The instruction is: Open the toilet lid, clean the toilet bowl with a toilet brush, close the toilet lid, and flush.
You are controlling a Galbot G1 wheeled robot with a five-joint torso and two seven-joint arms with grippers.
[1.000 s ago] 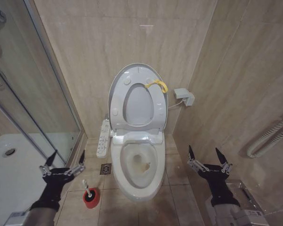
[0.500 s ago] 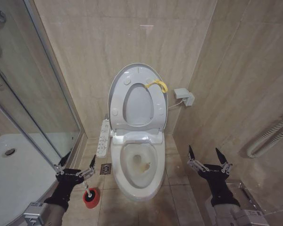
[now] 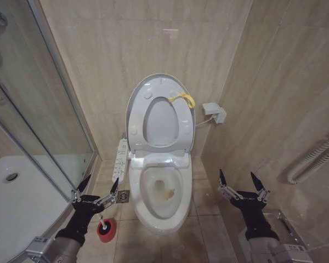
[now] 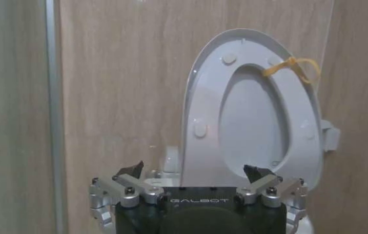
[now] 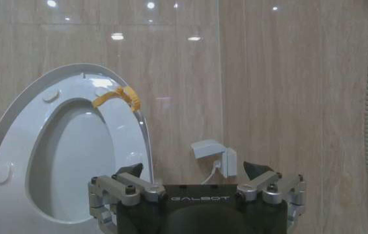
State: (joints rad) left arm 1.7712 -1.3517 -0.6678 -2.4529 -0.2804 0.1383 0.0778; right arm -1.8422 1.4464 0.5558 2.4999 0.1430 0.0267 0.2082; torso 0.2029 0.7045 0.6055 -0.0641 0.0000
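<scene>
Brush (image 3: 103, 223) pickup is the step in hand: its red holder sits lower left, beside the bowl (image 3: 163, 193). Descend straight over the thin handle. Left gripper (image 3: 96, 191) hovers well above it, spread, empty. Lid (image 3: 160, 112) stands raised at centre. Right gripper (image 3: 239, 181), lower right, gapes, holding nothing.

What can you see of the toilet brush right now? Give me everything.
The toilet brush stands in a red round cup holder on the tiled floor, left of the toilet bowl and near the floor drain. A thin white handle sticks up, leaning slightly, with dark bristles at the cup's mouth. The open left gripper hovers well above it, not touching.
</scene>
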